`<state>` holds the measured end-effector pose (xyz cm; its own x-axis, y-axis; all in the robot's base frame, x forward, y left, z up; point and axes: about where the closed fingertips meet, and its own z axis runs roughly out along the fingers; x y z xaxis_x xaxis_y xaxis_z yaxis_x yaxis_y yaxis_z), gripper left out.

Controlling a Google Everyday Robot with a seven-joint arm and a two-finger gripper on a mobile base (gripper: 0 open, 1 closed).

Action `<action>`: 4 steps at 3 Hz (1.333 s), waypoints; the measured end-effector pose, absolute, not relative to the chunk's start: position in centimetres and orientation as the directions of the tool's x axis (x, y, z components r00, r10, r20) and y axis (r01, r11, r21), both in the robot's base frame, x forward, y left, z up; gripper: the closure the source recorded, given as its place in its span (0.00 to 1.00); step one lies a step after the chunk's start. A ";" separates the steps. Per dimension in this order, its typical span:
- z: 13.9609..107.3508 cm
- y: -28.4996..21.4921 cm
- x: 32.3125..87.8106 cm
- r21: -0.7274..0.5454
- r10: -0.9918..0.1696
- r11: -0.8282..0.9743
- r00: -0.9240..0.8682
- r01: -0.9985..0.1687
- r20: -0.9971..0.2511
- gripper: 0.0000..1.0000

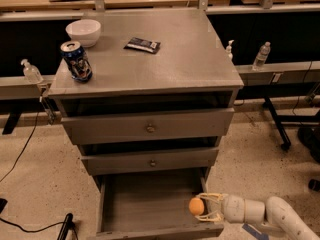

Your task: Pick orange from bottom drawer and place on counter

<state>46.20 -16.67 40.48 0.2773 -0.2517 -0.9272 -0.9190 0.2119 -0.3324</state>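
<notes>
The bottom drawer of the grey cabinet is pulled open and its floor looks bare. My gripper reaches in from the lower right and is shut on the orange, a small round fruit held between the two thin fingers over the drawer's right front corner. The white arm runs off toward the lower right. The counter is the flat grey top of the cabinet, well above the gripper.
On the counter stand a white bowl, a blue soda can and a dark snack packet. Two shallower drawers with brass knobs sit above. Bottles and a black stand base are to the right.
</notes>
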 end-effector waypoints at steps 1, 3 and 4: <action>49.2 -14.7 45.4 -0.358 -0.204 0.137 0.327 -0.924 -0.923 1.00; 64.2 -13.4 50.7 -0.368 -0.353 0.132 0.303 -0.920 -0.885 1.00; 73.0 -14.5 53.5 -0.368 -0.418 0.186 0.265 -0.911 -0.869 1.00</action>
